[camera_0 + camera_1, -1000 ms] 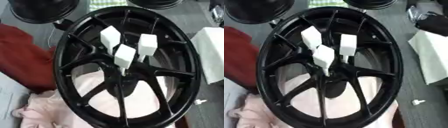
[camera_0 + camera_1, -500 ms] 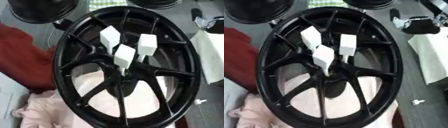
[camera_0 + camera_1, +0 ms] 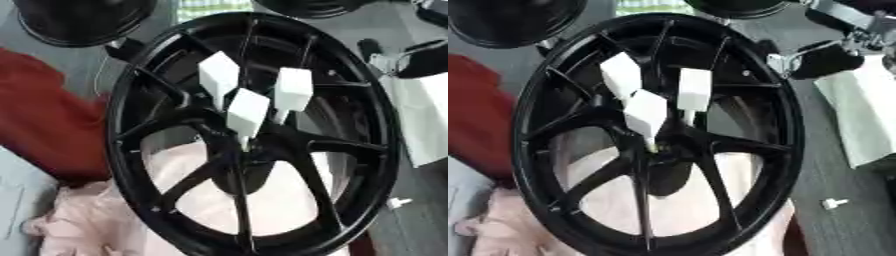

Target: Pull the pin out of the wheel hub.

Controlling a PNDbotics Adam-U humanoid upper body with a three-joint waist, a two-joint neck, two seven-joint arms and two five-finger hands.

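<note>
workshop: black wheel rims (image 3: 254,135) around.

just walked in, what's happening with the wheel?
A black wheel lies over pink cloth, with three white-headed pins standing in its hub. None is out yet. The right robot hand shows at the upper right, beside the rim, touching no pin; I cannot tell how its fingers are set. The left robot hand is not in view. A small white piece lies on the table right of the wheel.

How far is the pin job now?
Nothing looks done: three white pins stand in the wheel hub. In hand: the right robot hand is at the rim's upper right, touching no pin. Left: reach a pin, grip it, pull it out.
</note>
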